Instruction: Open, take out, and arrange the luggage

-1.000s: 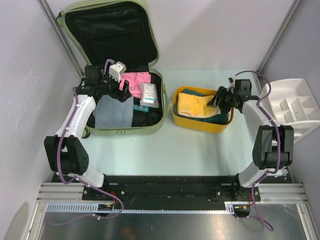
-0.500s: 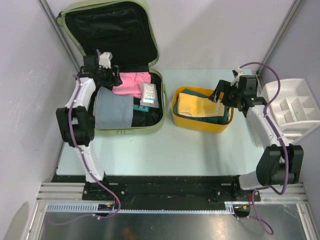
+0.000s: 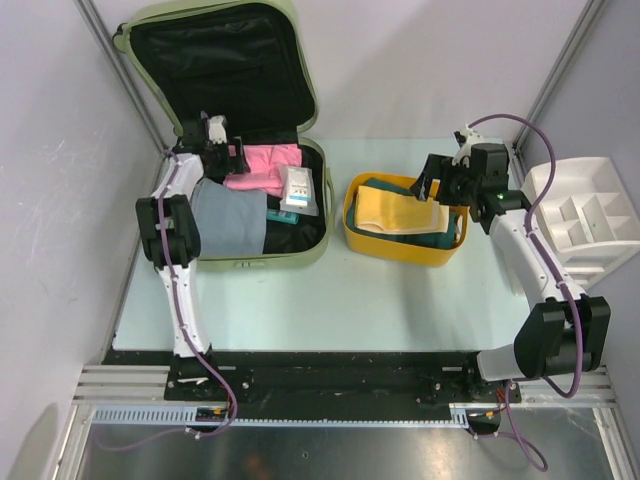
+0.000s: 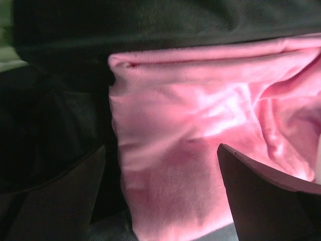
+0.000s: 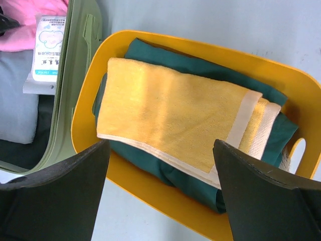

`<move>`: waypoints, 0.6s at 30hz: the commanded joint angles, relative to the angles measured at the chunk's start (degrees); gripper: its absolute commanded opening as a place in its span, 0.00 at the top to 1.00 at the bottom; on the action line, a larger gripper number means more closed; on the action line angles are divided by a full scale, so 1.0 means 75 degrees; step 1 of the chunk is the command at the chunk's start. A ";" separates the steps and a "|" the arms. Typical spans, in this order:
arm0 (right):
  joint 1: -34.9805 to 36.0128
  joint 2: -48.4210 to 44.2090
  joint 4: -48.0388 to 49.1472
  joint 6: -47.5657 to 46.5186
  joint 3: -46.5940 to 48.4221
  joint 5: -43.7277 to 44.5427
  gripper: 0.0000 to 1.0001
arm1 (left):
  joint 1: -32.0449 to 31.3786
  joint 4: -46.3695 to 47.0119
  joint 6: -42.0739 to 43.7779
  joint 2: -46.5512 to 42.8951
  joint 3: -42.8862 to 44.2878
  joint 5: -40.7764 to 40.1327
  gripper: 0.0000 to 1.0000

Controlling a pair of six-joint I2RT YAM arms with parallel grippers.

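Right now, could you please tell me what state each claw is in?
Left claw: open, empty, over the pink cloth in the luggage.
Right claw: open, empty, above the yellow towel in the yellow tub.

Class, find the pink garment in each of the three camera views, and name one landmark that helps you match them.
Top external: the pink garment lies left of centre, at the back of the open luggage.
Left wrist: it fills the middle and right of the picture.
Right wrist: only a corner shows, at the top left.
Shared landmark: the luggage, seen as black lining along the top in the left wrist view and as a green rim at the left in the right wrist view.
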 commanded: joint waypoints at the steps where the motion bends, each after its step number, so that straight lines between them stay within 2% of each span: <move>1: 0.0027 -0.0209 0.0004 -0.0177 0.0484 0.0237 0.12 | -0.0121 0.0046 -0.0898 0.0321 0.0257 -0.0127 0.02; 6: 0.0027 -0.0068 -0.0102 -0.0201 0.0695 0.0295 0.13 | -0.0297 0.0058 -0.0875 0.0649 0.0339 0.0236 0.03; 10: 0.0027 0.0026 -0.0195 -0.0247 0.0836 0.0295 0.13 | -0.0426 0.0070 -0.0794 0.0825 0.0327 0.0928 0.15; 13: 0.0038 0.0084 -0.0207 -0.0259 0.0895 0.0237 0.15 | -0.0473 0.0081 -0.0571 0.0861 0.0456 0.1069 0.30; 14: 0.0027 0.0131 -0.0207 -0.0247 0.0906 0.0202 0.15 | -0.0461 0.0081 -0.0559 0.0896 0.0572 0.1127 0.47; 16: 0.0038 0.0166 -0.0161 -0.0294 0.0965 0.0120 0.16 | -0.0426 0.0070 -0.0547 0.0849 0.0655 0.1432 0.64; 17: 0.0038 0.0178 -0.0149 -0.0294 0.0977 0.0085 0.16 | -0.0391 0.0081 -0.0524 0.0687 0.0690 0.1456 0.77; 18: 0.0038 0.0213 -0.0125 -0.0306 0.1000 0.0050 0.17 | -0.0391 0.0093 -0.0408 0.0557 0.0702 0.1479 0.84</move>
